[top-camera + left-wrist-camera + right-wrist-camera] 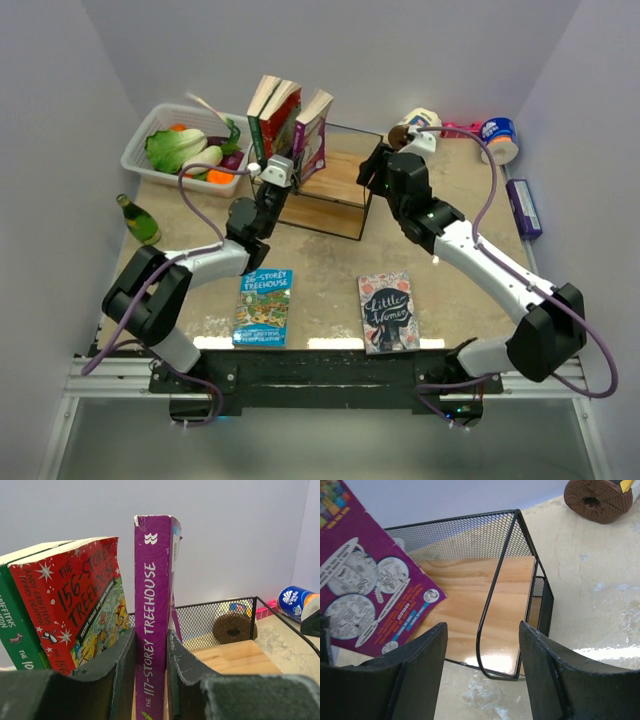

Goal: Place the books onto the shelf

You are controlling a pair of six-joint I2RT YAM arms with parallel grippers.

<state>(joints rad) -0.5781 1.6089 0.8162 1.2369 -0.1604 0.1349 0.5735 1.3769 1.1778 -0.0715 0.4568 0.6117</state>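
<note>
Thin black metal rod and fine mesh, matt, around the shelf (340,200); inside, a light wood board (470,595), smooth with a soft sheen. Glossy printed card on the purple book (150,630), scuffed pale at the spine's top. Same gloss on the red book (80,605) and green book (17,635), with cream paper edges. Dark, matt, faintly grainy plastic on the left gripper (151,635) and right gripper (482,627). Pale, mottled, rough matt table (320,265). At ten o'clock in the top view, white plastic basket (140,135); at nine, glossy green bottle (140,220). At one o'clock in the right wrist view, rough brown cork-like roll (595,500).
</note>
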